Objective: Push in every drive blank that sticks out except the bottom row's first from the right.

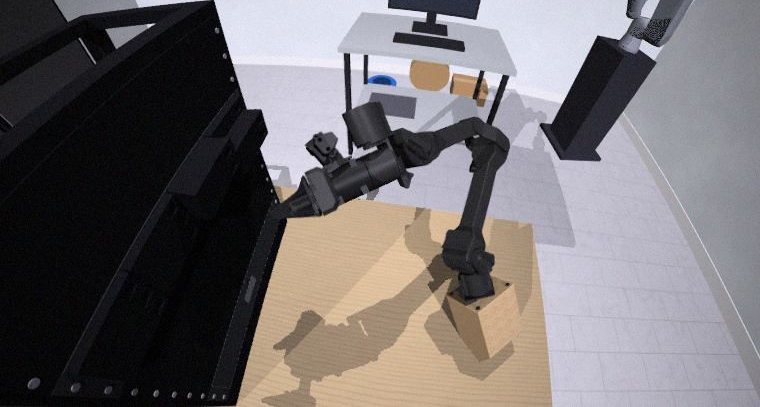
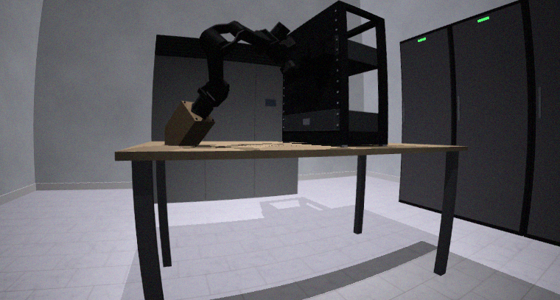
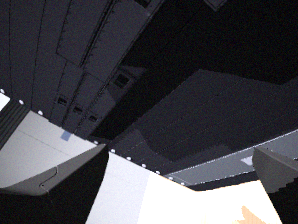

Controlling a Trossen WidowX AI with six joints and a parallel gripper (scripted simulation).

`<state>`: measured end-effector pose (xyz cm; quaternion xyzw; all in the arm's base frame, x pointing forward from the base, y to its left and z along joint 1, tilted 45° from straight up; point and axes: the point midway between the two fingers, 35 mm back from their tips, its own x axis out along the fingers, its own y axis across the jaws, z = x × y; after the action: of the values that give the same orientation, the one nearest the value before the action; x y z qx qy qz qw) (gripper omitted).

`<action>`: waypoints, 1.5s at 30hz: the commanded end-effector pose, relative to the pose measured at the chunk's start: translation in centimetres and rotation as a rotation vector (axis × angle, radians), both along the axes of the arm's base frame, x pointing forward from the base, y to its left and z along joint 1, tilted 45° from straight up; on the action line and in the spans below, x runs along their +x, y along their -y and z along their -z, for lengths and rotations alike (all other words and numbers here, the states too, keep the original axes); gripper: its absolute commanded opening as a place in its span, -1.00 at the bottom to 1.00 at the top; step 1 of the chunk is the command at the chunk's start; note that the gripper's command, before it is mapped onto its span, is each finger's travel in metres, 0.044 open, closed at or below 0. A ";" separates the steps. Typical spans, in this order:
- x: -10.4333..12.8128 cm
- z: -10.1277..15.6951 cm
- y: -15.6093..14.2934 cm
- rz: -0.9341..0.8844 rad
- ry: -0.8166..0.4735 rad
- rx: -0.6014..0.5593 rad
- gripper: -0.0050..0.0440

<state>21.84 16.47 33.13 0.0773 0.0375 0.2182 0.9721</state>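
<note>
The rack (image 1: 219,48) stands loose on the bench (image 1: 382,319), so it will likely slide or tip under hard shoves. The gripper (image 1: 281,208), fingers spread wide and empty, sits at its front face; push protruding drive blanks (image 1: 204,165) squarely (no grasp needed), gently.

Rack (image 1: 218,48) walls off the whole left side, open gripper (image 1: 284,208) is right up against its front, table (image 1: 372,298) beside it is open.
</note>
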 end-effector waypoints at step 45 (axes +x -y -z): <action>-5.1 -5.4 -0.1 0.101 0.219 0.829 1.00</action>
<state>16.75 16.40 38.48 0.4390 -0.1600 0.1753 0.8666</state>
